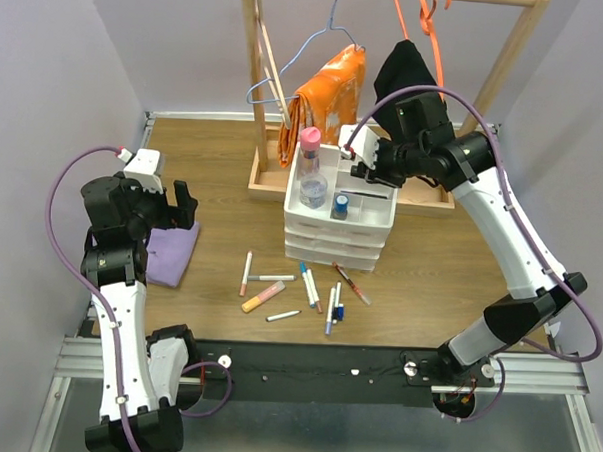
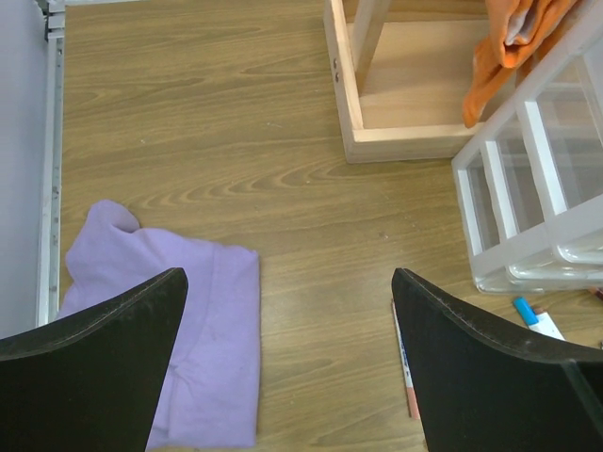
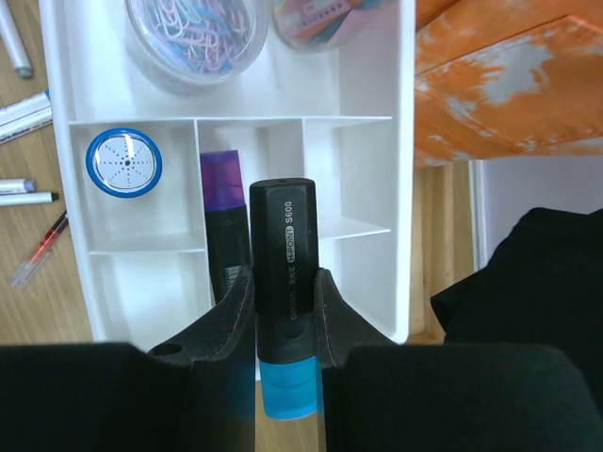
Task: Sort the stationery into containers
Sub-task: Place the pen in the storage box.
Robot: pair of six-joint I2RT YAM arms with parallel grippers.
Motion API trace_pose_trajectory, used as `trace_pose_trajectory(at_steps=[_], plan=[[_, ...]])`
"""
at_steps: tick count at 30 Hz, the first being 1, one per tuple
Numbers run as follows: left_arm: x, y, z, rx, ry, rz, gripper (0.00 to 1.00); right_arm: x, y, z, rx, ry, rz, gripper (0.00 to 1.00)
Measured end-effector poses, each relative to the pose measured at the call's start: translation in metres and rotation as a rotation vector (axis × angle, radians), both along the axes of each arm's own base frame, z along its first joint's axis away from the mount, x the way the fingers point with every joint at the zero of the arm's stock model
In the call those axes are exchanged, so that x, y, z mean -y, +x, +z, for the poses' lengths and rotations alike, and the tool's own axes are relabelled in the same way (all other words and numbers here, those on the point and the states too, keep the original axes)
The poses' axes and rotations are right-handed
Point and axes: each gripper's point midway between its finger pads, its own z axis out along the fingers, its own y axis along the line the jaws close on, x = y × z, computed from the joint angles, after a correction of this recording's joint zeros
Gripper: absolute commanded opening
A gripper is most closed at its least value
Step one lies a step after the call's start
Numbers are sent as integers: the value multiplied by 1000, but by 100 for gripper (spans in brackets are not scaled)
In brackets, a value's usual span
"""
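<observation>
Black highlighter [image 3: 283, 226], blue end toward wrist: pinched mid-barrel in right gripper [image 3: 283, 287], fingers [image 3: 229, 315] narrow, clamped on both sides. Hangs over white tray [image 3: 403, 141], above slot where purple highlighter [image 3: 220, 202] lies. Probably light, rigid, smooth plastic; may slip or swivel, so mid-barrel hold looks right. Blue-capped bottle [image 3: 123, 162] in next slot. Loose pens [image 1: 289, 291] on bench [image 2: 236, 141]. Left gripper [image 2: 287, 363] empty, fingers wide, near purple cloth [image 2: 188, 311].

black blue-capped marker [image 3: 283, 254] – tilted above white tray [image 3: 360, 174].
</observation>
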Motion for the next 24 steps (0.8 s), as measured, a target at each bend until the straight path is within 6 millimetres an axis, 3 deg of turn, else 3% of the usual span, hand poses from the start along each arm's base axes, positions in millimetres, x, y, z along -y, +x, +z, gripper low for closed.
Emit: trace_pose_trajectory(at_steps=[9,10,11,15,20,24], plan=[[-3,0,-3,-9,7,5,99,-6,0,-35,-97,-17,17,5],[-3,0,-2,-8,6,6,99,-7,0,-39,-109,-19,19,8],[-4,0,-3,-9,6,8,99,-7,0,-41,-115,-21,20,19],[-4,0,-5,-13,4,9,99,-8,2,-47,-131,-26,15,41],[-4,0,-10,-21,-2,4,99,-10,3,-42,-133,-11,1,49],[-1,-1,-14,-18,-7,-8,99,-15,7,-15,-92,25,-4,52]])
